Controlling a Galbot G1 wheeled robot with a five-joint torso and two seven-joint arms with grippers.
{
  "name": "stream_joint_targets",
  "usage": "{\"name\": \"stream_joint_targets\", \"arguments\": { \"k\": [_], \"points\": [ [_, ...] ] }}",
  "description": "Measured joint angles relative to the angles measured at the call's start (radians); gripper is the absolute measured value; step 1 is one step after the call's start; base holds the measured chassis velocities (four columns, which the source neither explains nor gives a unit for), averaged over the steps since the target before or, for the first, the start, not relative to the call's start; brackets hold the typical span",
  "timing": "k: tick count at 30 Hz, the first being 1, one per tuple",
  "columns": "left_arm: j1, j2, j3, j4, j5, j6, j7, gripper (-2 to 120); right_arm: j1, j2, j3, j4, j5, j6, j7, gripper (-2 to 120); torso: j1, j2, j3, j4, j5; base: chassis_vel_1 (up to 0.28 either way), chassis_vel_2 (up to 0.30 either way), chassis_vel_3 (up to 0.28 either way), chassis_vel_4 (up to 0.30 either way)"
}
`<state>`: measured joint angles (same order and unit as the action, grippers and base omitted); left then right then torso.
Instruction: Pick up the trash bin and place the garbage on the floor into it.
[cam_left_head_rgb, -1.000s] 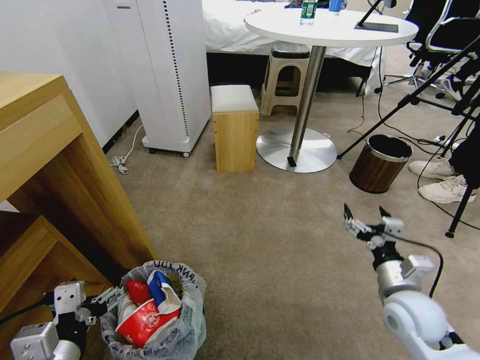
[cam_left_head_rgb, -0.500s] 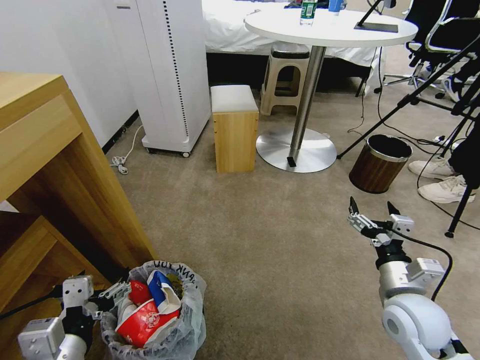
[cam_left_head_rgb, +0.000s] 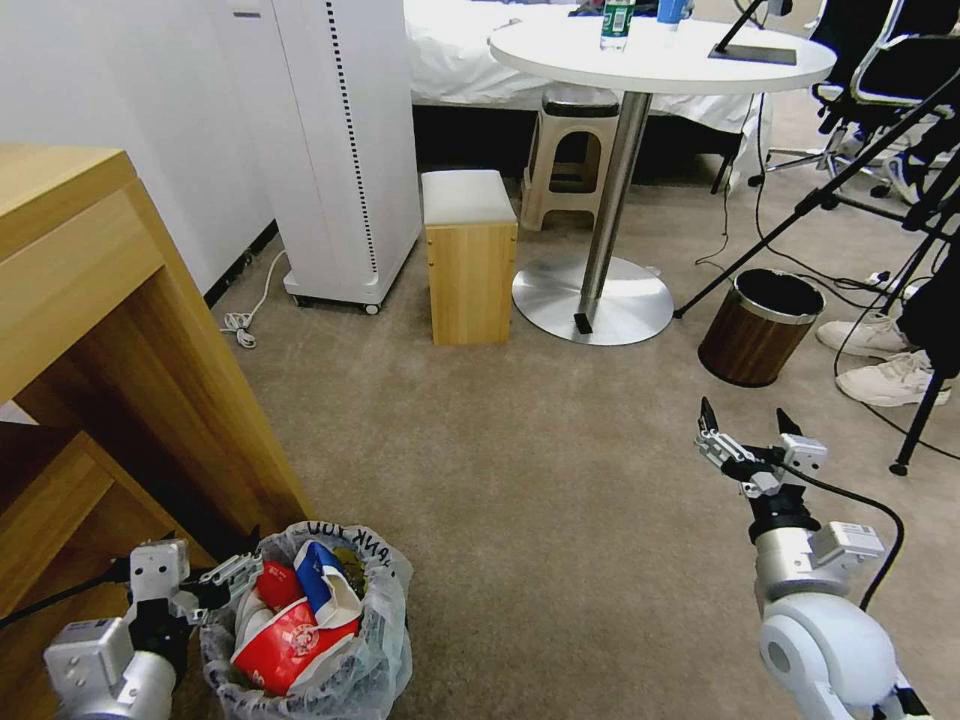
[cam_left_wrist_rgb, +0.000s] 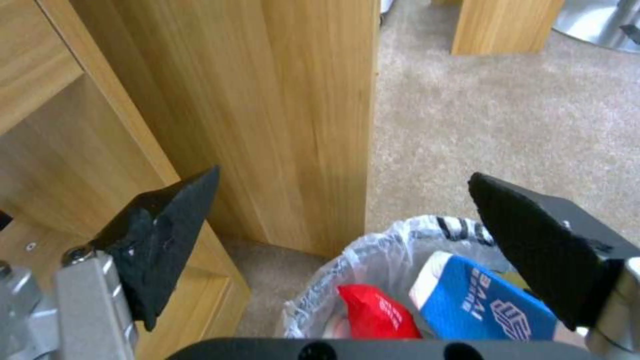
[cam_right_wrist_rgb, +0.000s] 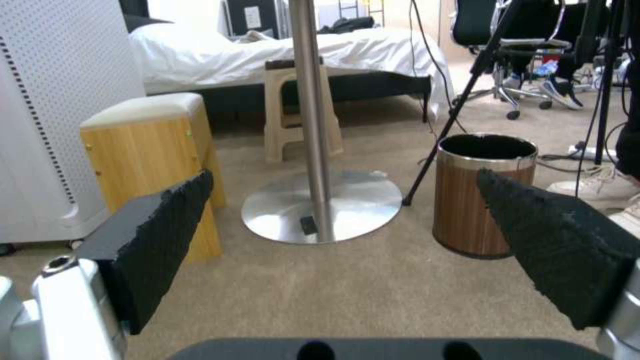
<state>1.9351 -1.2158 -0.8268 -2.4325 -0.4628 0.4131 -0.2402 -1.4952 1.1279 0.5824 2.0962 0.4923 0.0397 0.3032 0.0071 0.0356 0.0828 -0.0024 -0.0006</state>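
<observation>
The trash bin (cam_left_head_rgb: 375, 640), lined with a crinkly whitish bag, stands on the beige floor (cam_left_head_rgb: 540, 480) against the wooden desk's side. Garbage lies inside it: a red-white cup (cam_left_head_rgb: 285, 640), a blue-white cup (cam_left_head_rgb: 322, 582) and a red packet (cam_left_head_rgb: 270, 585). The left wrist view looks down on the bin (cam_left_wrist_rgb: 400, 240), the red packet (cam_left_wrist_rgb: 373, 312) and the blue cup (cam_left_wrist_rgb: 480, 305). My left gripper (cam_left_head_rgb: 210, 548) hangs open just beside and above the rim, holding nothing, jaws wide apart (cam_left_wrist_rgb: 341, 177). My right gripper (cam_left_head_rgb: 745, 412) hovers open over the carpet to the right, empty (cam_right_wrist_rgb: 343, 175).
The wooden desk (cam_left_head_rgb: 120, 330) walls in the left. Ahead stand a white appliance (cam_left_head_rgb: 340, 150), a wooden stool (cam_left_head_rgb: 470, 260), a round table's metal base (cam_left_head_rgb: 592, 300) and a brown wood-grain bin (cam_left_head_rgb: 760, 325). Tripod legs (cam_left_head_rgb: 800, 210), cables and a person's shoes (cam_left_head_rgb: 880, 360) crowd the right.
My left gripper has shifted slightly along the bin's rim side. My right gripper has drifted a little right and up. The bin has stayed put.
</observation>
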Motion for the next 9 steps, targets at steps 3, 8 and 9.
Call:
{"name": "stream_joint_targets", "arguments": {
  "k": [3, 8, 9],
  "points": [
    [-0.012, 0.004, 0.000, 0.020, -0.009, -0.025, 0.010, 99, 0.003, 0.003, -0.003, -0.002, 0.000, 0.004, 0.002, 100, 0.000, 0.000, 0.000, 0.0000, 0.0001, 0.000, 0.000, 0.000, 0.000],
    [-0.055, 0.005, 0.008, 0.103, -0.026, -0.098, 0.064, 100, 0.008, 0.003, 0.002, -0.005, 0.004, 0.010, 0.004, 100, 0.000, 0.000, 0.000, 0.0000, 0.0000, 0.000, 0.000, 0.000, 0.000],
    [-0.055, 0.005, 0.008, 0.103, -0.026, -0.098, 0.064, 100, 0.008, 0.003, 0.002, -0.005, 0.004, 0.010, 0.004, 100, 0.000, 0.000, 0.000, 0.0000, 0.0000, 0.000, 0.000, 0.000, 0.000]
  ]
}}
